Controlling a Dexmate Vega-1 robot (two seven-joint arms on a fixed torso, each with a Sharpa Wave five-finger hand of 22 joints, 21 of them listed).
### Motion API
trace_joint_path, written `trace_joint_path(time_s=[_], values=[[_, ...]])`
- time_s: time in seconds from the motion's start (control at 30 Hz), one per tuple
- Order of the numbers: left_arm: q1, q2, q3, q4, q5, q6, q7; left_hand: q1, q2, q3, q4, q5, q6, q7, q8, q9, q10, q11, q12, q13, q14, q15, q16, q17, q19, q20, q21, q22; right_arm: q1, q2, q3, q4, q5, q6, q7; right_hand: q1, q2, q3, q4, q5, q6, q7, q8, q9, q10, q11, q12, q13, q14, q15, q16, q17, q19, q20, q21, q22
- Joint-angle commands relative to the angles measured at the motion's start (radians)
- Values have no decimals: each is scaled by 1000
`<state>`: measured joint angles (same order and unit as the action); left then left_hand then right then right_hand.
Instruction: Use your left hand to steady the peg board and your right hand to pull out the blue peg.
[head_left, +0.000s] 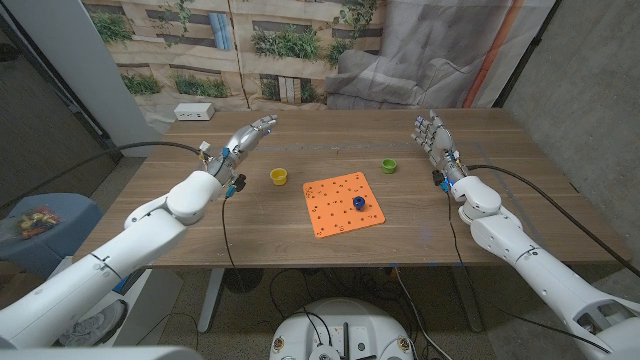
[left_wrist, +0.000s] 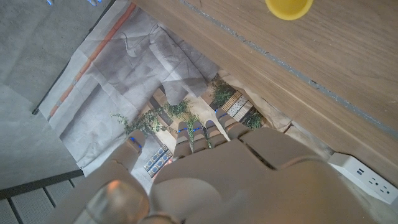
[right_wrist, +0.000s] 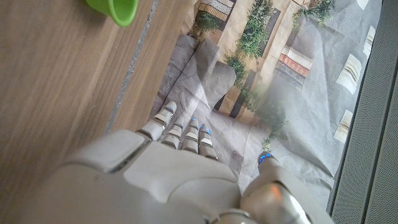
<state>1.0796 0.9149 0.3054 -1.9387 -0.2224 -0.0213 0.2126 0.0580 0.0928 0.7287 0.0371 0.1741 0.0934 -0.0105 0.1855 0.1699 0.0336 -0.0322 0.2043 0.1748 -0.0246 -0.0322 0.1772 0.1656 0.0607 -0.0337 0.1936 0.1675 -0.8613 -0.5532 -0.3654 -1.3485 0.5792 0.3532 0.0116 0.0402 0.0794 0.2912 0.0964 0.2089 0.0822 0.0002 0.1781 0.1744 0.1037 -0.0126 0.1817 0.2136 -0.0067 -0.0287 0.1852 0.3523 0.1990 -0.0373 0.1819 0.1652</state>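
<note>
An orange peg board (head_left: 343, 203) lies in the middle of the table with a blue peg (head_left: 358, 203) standing in it, right of its centre. My left hand (head_left: 247, 136) is raised over the table to the far left of the board, fingers stretched out and holding nothing. My right hand (head_left: 433, 138) hovers to the far right of the board, fingers spread and empty. Both hands are well apart from the board. The palms of my left hand (left_wrist: 211, 180) and of my right hand (right_wrist: 168, 180) fill the lower part of their wrist views.
A yellow cup (head_left: 279, 176) (left_wrist: 288, 7) stands left of the board and a green cup (head_left: 388, 165) (right_wrist: 115, 10) behind its right corner. A white power strip (head_left: 194, 112) (left_wrist: 364, 175) lies at the far left edge. A printed backdrop hangs behind the table.
</note>
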Motion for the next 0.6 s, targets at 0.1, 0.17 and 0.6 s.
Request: trace_joint_path(time_s=[0.1, 0.17, 0.6], values=[[45, 78, 14, -100, 205, 34, 2, 4, 90, 9, 9, 6, -7, -7, -5, 3, -7, 2, -6, 3, 5, -45, 3, 5, 6, -93, 6, 3, -14, -4, 4, -12, -5, 7, -8, 11, 15, 8, -4, 5, 1, -5, 6, 2, -1, -7, 8, -2, -4, -17, 6, -1, 8, -11, 7, 2], [49, 83, 17, -107, 231, 34, 1, 3, 90, 9, 11, 6, -10, -9, -6, 4, -9, 0, -7, 3, 5, -46, 3, 5, 6, -95, 6, 3, -18, -5, 6, -14, -7, 8, -13, 11, 15, 9, -4, 5, 1, -6, 6, 2, -2, -7, 8, -2, -5, -18, 6, -2, 8, -11, 7, 2], [96, 134, 14, -149, 401, 21, 2, -17, 66, 3, 25, 5, -2, -57, -3, 4, 10, -47, -8, 2, 41, -80, 6, 4, 16, -125, 4, 4, -27, 6, 5, 1, -5, 20, -19, 12, 16, 11, -6, 5, 0, -7, 6, 2, -6, -8, 8, -6, -4, -17, 8, -8, 8, -12, 6, 2]])
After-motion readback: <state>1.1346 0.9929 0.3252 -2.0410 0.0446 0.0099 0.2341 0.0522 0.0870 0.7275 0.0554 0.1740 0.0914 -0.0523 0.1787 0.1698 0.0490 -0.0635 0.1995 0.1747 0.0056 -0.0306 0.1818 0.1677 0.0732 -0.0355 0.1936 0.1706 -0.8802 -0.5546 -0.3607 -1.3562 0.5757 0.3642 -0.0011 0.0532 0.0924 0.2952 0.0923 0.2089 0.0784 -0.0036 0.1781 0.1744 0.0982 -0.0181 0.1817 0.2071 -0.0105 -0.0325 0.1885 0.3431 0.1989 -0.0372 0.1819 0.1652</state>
